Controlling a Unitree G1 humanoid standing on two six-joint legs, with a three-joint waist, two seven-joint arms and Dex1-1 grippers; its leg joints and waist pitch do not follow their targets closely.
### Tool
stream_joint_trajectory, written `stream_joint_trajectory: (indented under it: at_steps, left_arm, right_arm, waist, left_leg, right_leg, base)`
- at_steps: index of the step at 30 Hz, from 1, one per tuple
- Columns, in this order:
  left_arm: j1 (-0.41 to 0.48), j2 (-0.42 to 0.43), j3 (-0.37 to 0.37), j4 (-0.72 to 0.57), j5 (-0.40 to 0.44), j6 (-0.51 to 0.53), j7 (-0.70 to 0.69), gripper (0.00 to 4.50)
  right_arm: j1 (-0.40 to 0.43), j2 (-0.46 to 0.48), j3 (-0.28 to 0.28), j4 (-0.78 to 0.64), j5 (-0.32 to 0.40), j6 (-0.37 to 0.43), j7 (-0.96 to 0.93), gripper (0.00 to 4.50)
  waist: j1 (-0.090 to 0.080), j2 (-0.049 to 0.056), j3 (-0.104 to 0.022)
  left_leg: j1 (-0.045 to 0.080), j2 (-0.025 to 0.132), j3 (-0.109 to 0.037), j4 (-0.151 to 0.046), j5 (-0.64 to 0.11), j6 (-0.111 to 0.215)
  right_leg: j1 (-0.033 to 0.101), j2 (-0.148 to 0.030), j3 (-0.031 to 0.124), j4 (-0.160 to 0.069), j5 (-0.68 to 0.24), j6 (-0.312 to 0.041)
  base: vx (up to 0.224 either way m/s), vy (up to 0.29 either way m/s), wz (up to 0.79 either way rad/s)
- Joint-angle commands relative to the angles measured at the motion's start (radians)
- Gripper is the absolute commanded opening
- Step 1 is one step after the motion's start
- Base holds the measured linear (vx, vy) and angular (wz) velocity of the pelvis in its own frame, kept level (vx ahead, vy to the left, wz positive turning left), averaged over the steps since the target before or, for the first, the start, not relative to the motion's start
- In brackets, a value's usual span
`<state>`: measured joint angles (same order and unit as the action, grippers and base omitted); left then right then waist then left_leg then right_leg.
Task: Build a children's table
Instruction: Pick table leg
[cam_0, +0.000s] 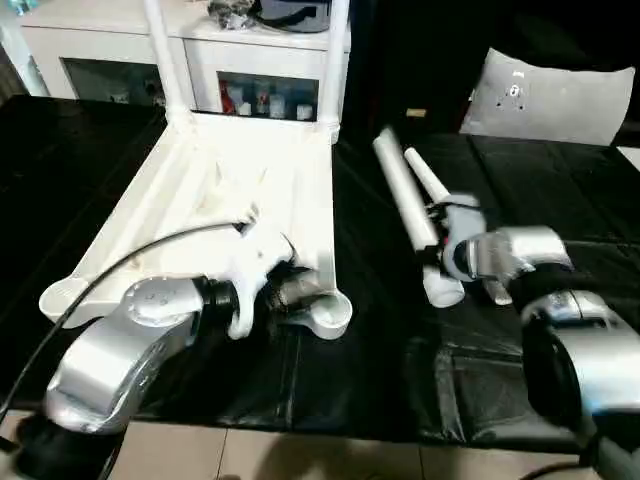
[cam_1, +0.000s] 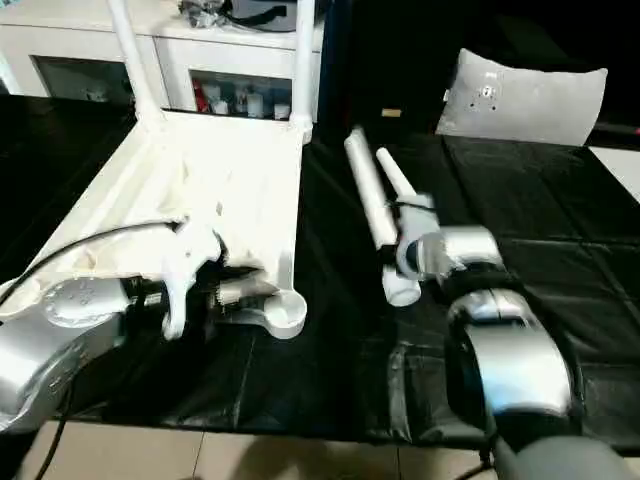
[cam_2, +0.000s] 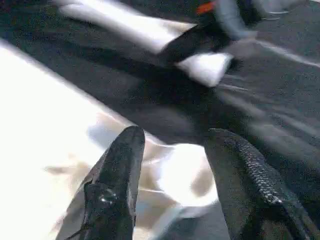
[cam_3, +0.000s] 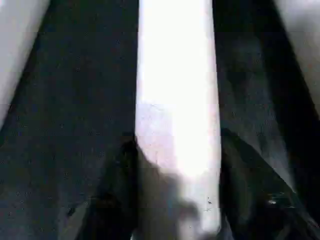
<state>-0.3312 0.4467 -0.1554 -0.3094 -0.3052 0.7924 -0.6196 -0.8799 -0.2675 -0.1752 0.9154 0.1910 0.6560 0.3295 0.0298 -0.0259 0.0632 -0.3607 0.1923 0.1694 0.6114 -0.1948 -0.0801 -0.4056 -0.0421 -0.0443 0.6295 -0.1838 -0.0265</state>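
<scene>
Spread left fingers (cam_2: 125, 170) are moving above the tabletop's (cam_0: 250, 190) near corner socket (cam_0: 328, 315), while a loose leg (cam_0: 410, 210) on the counter (cam_0: 380, 360) is pinched by the right fingers (cam_3: 120, 200) and should be kept straight.

Left gripper (cam_2: 172, 165) jaws apart, right gripper (cam_3: 175, 195) clamped (only the right low)
</scene>
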Motion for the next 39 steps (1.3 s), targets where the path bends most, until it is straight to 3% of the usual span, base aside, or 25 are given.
stream_joint_trajectory:
  at_steps: [1,2,3,5,7,8,10,11,13,15,18,19,22,23,26,32,36,39]
  left_arm:
    - [-0.026,-0.022,0.026,0.025,0.012,-0.020,0.043,2.27]
    - [-0.038,-0.047,0.038,0.036,0.008,-0.032,0.061,2.27]
    - [-0.052,-0.079,0.050,0.049,0.001,-0.050,0.083,2.27]
    - [-0.061,-0.093,0.054,0.055,-0.003,-0.053,0.092,2.27]
    - [-0.085,-0.130,0.079,0.064,-0.022,-0.049,0.118,2.27]
    - [-0.105,-0.156,0.100,0.076,-0.037,-0.049,0.138,2.54]
    - [-0.162,-0.241,0.190,0.110,-0.105,-0.024,0.202,2.60]
    - [-0.162,-0.241,0.190,0.110,-0.105,-0.024,0.202,2.60]
    - [-0.227,-0.306,0.271,0.143,-0.193,0.001,0.227,2.80]
    - [-0.244,-0.313,0.285,0.152,-0.210,0.003,0.224,3.05]
    - [-0.295,-0.340,0.326,0.177,-0.290,0.029,0.213,3.16]
    - [-0.333,-0.369,0.362,0.193,-0.344,0.057,0.223,3.40]
    - [-0.362,-0.390,0.390,0.202,-0.386,0.082,0.233,3.62]
    - [-0.368,-0.394,0.396,0.204,-0.396,0.088,0.236,3.73]
    - [-0.386,-0.388,0.370,0.219,-0.393,0.109,0.229,3.98]
    - [-0.401,-0.415,0.368,0.201,-0.471,0.151,0.221,4.48]
    - [-0.395,-0.414,0.332,0.203,-0.447,0.164,0.226,4.50]
    - [-0.388,-0.415,0.309,0.212,-0.424,0.162,0.233,4.50]
  right_arm:
    - [0.032,0.017,-0.038,-0.150,0.054,-0.066,0.043,1.91]
    - [0.069,0.035,-0.060,-0.244,0.091,-0.047,0.063,1.91]
    - [0.116,0.065,-0.103,-0.363,0.155,-0.021,0.074,1.91]
    - [0.133,0.079,-0.123,-0.409,0.187,-0.004,0.079,1.91]
    - [0.178,0.097,-0.130,-0.496,0.233,-0.022,0.124,1.91]
    - [0.205,0.107,-0.130,-0.540,0.258,-0.027,0.150,1.91]
    - [0.283,0.133,-0.118,-0.650,0.329,-0.042,0.222,1.91]
    - [0.283,0.133,-0.118,-0.650,0.329,-0.042,0.222,1.91]
    - [0.377,0.149,-0.091,-0.775,0.404,0.013,0.304,1.91]
    - [0.397,0.151,-0.080,-0.803,0.417,0.027,0.322,1.91]
    - [0.438,0.152,-0.061,-0.880,0.468,0.071,0.353,1.91]
    - [0.455,0.145,-0.051,-0.916,0.493,0.089,0.367,1.91]
    - [0.469,0.138,-0.041,-0.940,0.506,0.090,0.376,1.91]
    - [0.472,0.136,-0.038,-0.946,0.508,0.089,0.379,1.91]
    - [0.482,0.129,-0.027,-0.982,0.528,0.106,0.402,1.91]
    - [0.493,0.120,-0.007,-1.013,0.554,0.122,0.415,1.91]
    - [0.499,0.120,0.010,-1.027,0.556,0.113,0.416,1.91]
    - [0.505,0.116,0.036,-1.031,0.514,0.084,0.410,1.91]
  waist:
    - [-0.001,0.015,-0.076]
    - [0.000,0.016,-0.076]
    - [0.000,0.009,-0.080]
    - [0.004,0.012,-0.079]
    - [0.007,0.008,-0.077]
    - [0.007,0.009,-0.076]
    - [0.015,0.012,-0.075]
    - [0.016,0.010,-0.075]
    - [0.020,0.010,-0.075]
    - [0.020,0.012,-0.073]
    - [0.022,0.012,-0.073]
    - [0.022,0.011,-0.073]
    - [0.024,0.008,-0.072]
    - [0.023,0.006,-0.070]
    - [0.027,0.003,-0.072]
    - [0.033,0.005,-0.075]
    - [0.034,0.006,-0.074]
    - [0.033,0.008,-0.073]
  left_leg:
    - [0.001,0.021,-0.002,-0.057,-0.151,-0.017]
    - [-0.003,0.018,-0.001,-0.058,-0.122,-0.007]
    - [-0.003,0.020,-0.002,-0.058,-0.102,0.005]
    - [-0.004,0.023,-0.003,-0.061,-0.090,0.015]
    - [-0.001,0.025,-0.001,-0.061,-0.100,0.019]
    - [0.000,0.024,0.000,-0.060,-0.105,0.018]
    - [0.004,0.023,0.002,-0.058,-0.120,0.018]
    - [0.000,0.024,-0.001,-0.061,-0.122,0.020]
    - [-0.002,0.023,-0.004,-0.062,-0.118,0.027]
    - [-0.002,0.022,-0.005,-0.064,-0.120,0.029]
    - [-0.001,0.019,-0.005,-0.062,-0.120,0.026]
    - [-0.004,0.019,-0.005,-0.063,-0.119,0.026]
    - [-0.001,0.019,-0.005,-0.061,-0.128,0.023]
    - [-0.005,0.019,-0.006,-0.063,-0.125,0.023]
    - [-0.003,0.021,-0.006,-0.064,-0.111,0.028]
    - [-0.004,0.024,-0.006,-0.064,-0.077,0.030]
    - [-0.003,0.025,-0.006,-0.064,-0.078,0.033]
    - [-0.005,0.025,-0.007,-0.065,-0.079,0.029]
  right_leg:
    - [0.057,-0.065,0.043,-0.075,-0.186,-0.161]
    - [0.062,-0.062,0.043,-0.075,-0.153,-0.164]
    - [0.064,-0.063,0.043,-0.072,-0.118,-0.175]
    - [0.064,-0.066,0.042,-0.071,-0.113,-0.185]
    - [0.060,-0.067,0.043,-0.075,-0.133,-0.192]
    - [0.060,-0.067,0.043,-0.075,-0.142,-0.192]
    - [0.057,-0.069,0.044,-0.083,-0.164,-0.188]
    - [0.061,-0.070,0.042,-0.083,-0.171,-0.187]
    - [0.063,-0.071,0.040,-0.085,-0.191,-0.176]
    - [0.060,-0.069,0.040,-0.092,-0.209,-0.166]
    - [0.060,-0.070,0.039,-0.093,-0.234,-0.153]
    - [0.061,-0.070,0.038,-0.095,-0.243,-0.148]
    - [0.057,-0.072,0.037,-0.099,-0.285,-0.140]
    - [0.058,-0.072,0.037,-0.100,-0.293,-0.135]
    - [0.058,-0.071,0.038,-0.099,-0.274,-0.124]
    - [0.061,-0.073,0.038,-0.092,-0.200,-0.154]
    - [0.061,-0.075,0.038,-0.094,-0.207,-0.149]
    - [0.062,-0.076,0.038,-0.095,-0.213,-0.141]
  base:
    - [0.000,0.000,0.00]
    - [0.000,0.000,0.00]
    - [0.000,0.000,0.00]
    - [0.000,0.000,0.00]
    - [0.000,0.000,0.00]
    - [0.000,0.000,0.00]
    - [0.000,0.000,0.00]
    - [0.000,0.000,0.00]
    - [0.000,0.000,0.00]
    - [0.000,0.000,0.00]
    - [0.000,0.000,0.00]
    - [0.000,0.000,0.00]
    - [0.000,0.000,0.00]
    - [0.000,0.000,0.00]
    - [0.000,0.000,0.00]
    - [0.000,0.000,0.00]
    - [0.000,0.000,0.00]
    - [0.000,0.000,0.00]
